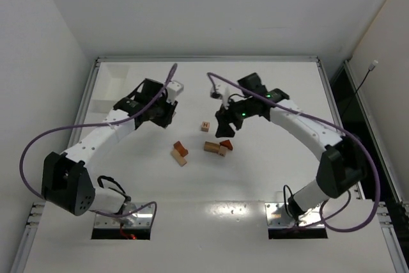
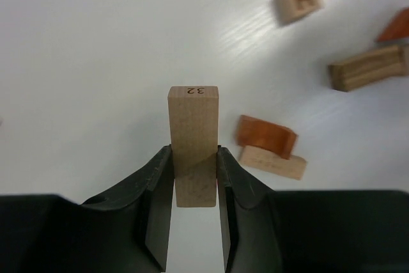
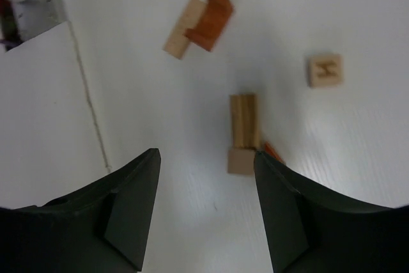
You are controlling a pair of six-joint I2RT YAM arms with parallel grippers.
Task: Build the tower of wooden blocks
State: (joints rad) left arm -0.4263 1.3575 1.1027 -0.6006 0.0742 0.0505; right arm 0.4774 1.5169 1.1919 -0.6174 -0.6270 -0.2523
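Clamping pale block (image 2: 193, 135): left fingers (image 2: 156, 187) | red block (image 3: 271, 151) half-hidden behind right fingers (image 3: 287, 209)

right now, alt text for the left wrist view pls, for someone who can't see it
The left claw grips a pale wooden block stamped 32 between its black fingers, over a white table. To its right lie a reddish-brown piece touching a pale slab, a grooved tan block, a cube marked H and part of another reddish piece.
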